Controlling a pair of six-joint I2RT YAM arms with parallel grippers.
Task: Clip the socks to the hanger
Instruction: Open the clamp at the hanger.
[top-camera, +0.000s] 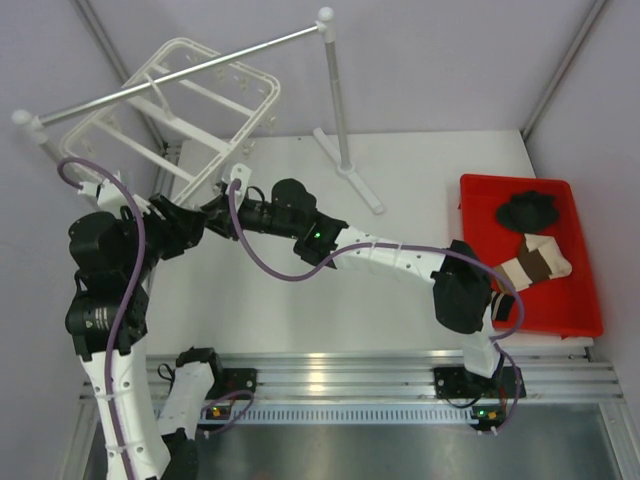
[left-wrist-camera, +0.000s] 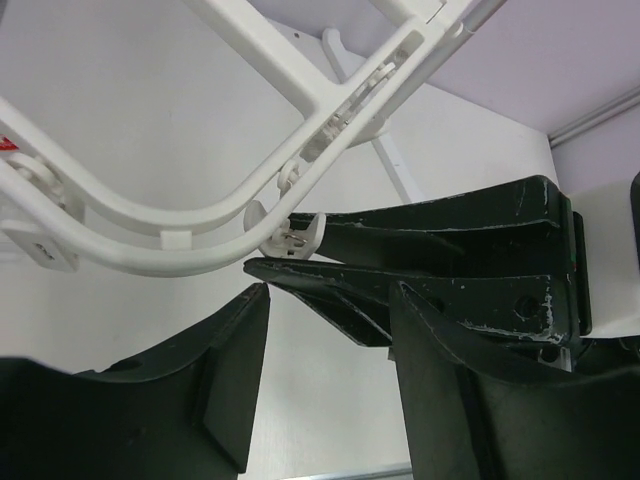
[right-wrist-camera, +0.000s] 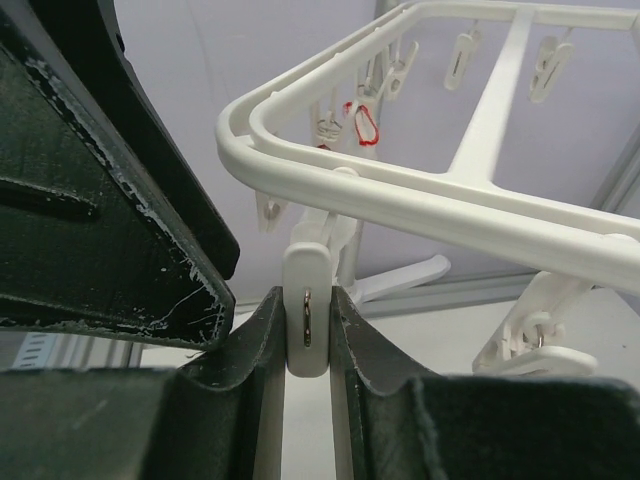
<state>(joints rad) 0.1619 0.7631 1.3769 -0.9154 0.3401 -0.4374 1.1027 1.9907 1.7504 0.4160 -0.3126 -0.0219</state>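
nothing clipped yet. socks (top-camera: 528, 210) in red tray (top-camera: 480, 185), right edge of worktop (top-camera: 400, 300). hanger (right-wrist-camera: 420, 205) over far-left corner. right tool (right-wrist-camera: 307, 320) pinched on clip (right-wrist-camera: 307, 290) at hanger corner. left tool (left-wrist-camera: 330, 330) wide, empty, just beside. to do: fetch sock, feed clip.

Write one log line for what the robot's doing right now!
right end effector: shut on hanger clip | left end effector: open, empty | socks: in red bin, not yet clipped

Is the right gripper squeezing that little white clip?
Shut: the right gripper presses both sides of the small white plastic clip.
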